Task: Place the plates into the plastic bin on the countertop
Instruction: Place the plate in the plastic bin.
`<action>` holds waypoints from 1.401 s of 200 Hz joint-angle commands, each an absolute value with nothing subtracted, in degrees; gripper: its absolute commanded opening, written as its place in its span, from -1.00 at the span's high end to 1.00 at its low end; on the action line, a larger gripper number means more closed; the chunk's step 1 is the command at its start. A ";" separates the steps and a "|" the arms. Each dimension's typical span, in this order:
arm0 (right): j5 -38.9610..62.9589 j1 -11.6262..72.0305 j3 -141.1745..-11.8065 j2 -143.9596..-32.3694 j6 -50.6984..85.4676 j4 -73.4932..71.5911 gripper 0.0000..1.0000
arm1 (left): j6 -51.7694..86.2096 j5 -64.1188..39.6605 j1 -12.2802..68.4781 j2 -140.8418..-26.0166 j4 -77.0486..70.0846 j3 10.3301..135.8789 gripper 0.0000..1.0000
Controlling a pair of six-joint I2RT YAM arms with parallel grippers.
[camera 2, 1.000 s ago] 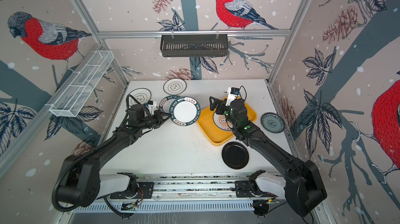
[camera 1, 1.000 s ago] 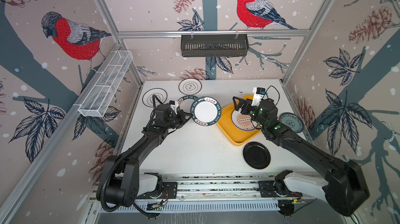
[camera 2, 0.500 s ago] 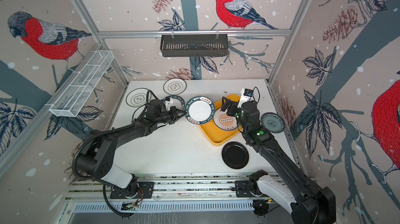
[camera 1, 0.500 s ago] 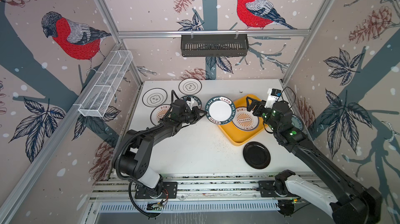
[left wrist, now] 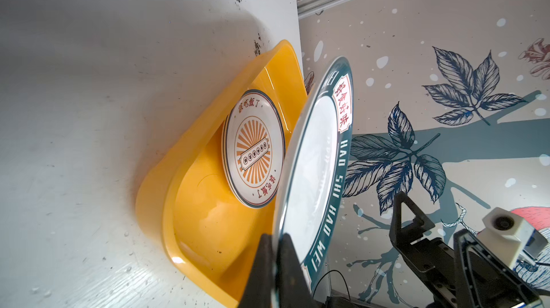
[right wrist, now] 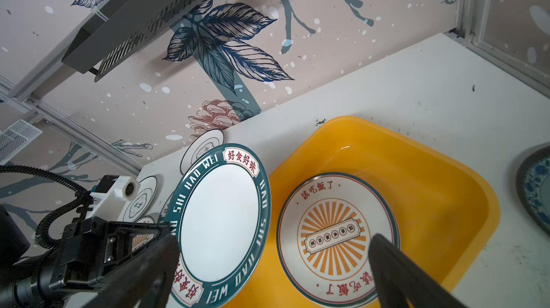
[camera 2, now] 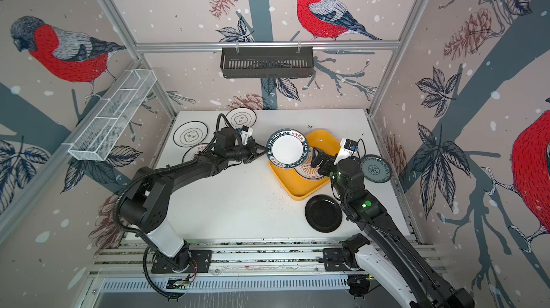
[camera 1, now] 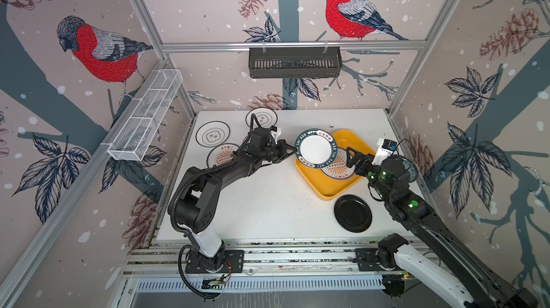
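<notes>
Lettered plate (camera 1: pixel 315 149) is up off the countertop (camera 1: pixel 268 202), tilted, pinched at its 9 o'clock rim by the left gripper (camera 1: pixel 293 152). The fingers (left wrist: pixel 259 270) are narrow, clamped on the rim edge. It overhangs the 10 o'clock corner of the plastic bin (camera 1: pixel 348 138) & covers part of the sunburst plate (camera 1: pixel 339 171), which lies flat inside. The left wrist view shows a gap btwn the two plates. The bin sits approx 2 o'clock from the countertop ctr, turned askew.

In the way: the right gripper (camera 1: pixel 348 157) hangs over the bin at the sunburst plate's 3 o'clock, fingers spread wide w/ nothing held. Its tips point to 9 o'clock at the lettered plate, near but apart.

Around, on the countertop:
- black plate (camera 1: pixel 352 212) at the bin's 5 o'clock, just beside the rim
- blue-green plate (camera 2: pixel 375 168) at the bin's 3 o'clock by the side rail, partly behind the right wrist
- second sunburst plate (camera 1: pixel 223 154) approx 9 o'clock, partly under the left arm
- near flower plate (camera 1: pixel 212 134) at 10 o'clock
- far flower plate (camera 1: pixel 261 118) at 11 o'clock, by the back edge

Black slotted basket (camera 1: pixel 294 61) hangs on the back wall at 12 o'clock, wire rack (camera 1: pixel 145 119) on the side wall at 10 o'clock
</notes>
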State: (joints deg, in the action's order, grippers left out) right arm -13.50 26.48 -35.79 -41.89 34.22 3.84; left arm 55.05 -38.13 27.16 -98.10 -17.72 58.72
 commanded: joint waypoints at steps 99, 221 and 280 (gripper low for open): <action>-11.70 21.30 -37.60 -45.47 24.11 -2.37 -0.99 | 56.77 -34.73 33.37 -106.35 -17.74 69.33 1.00; -14.12 21.15 -37.99 -43.16 29.96 2.80 -0.99 | 50.62 -37.62 35.19 -113.64 -12.14 73.51 1.00; -9.47 21.14 -37.08 -46.97 30.50 -1.80 -0.99 | 50.51 -36.77 36.22 -118.48 -10.08 78.90 1.00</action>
